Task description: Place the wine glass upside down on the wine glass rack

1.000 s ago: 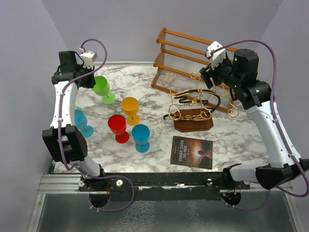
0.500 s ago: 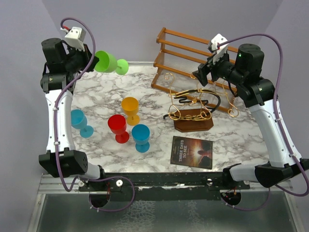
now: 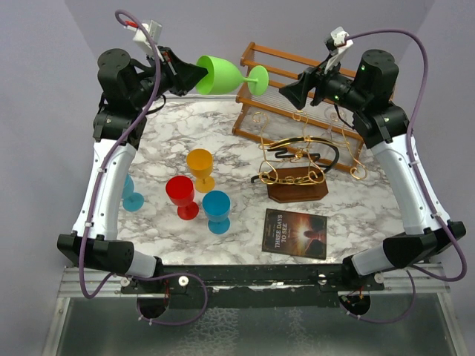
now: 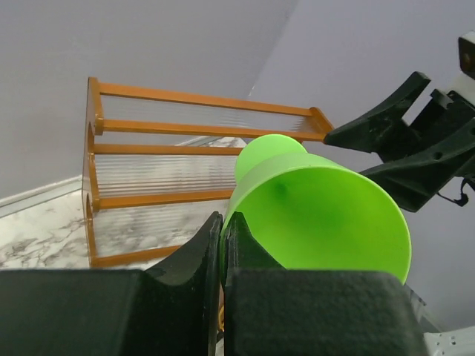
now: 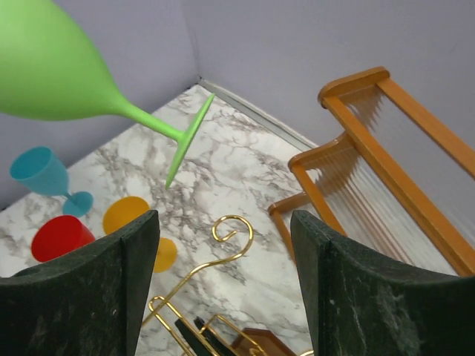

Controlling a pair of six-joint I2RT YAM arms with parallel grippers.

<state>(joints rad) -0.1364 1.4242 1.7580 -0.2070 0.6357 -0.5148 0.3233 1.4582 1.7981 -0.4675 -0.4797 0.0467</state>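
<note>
My left gripper (image 3: pixel 189 74) is shut on the rim of a green wine glass (image 3: pixel 221 75) and holds it sideways, high above the table's back, with the foot (image 3: pixel 257 79) pointing right. In the left wrist view the fingers (image 4: pixel 200 252) pinch the bowl's edge (image 4: pixel 319 215). My right gripper (image 3: pixel 293 95) is open and empty, just right of the foot; it is not touching the glass. In the right wrist view the glass (image 5: pixel 52 67) hangs upper left of the open gripper (image 5: pixel 226 222). The wine glass rack (image 3: pixel 297 167), gold wire on a brown base, stands below it.
A large orange-brown slatted shelf rack (image 3: pixel 282 89) stands at the back right. Orange (image 3: pixel 200 167), red (image 3: pixel 182 194), blue (image 3: pixel 217 209) and light blue (image 3: pixel 130 194) glasses stand left of centre. A dark book (image 3: pixel 295 233) lies near the front.
My left arm lifted the green glass off the table, tipped it sideways and carried it right. My right gripper rose and turned left toward the glass's foot.
</note>
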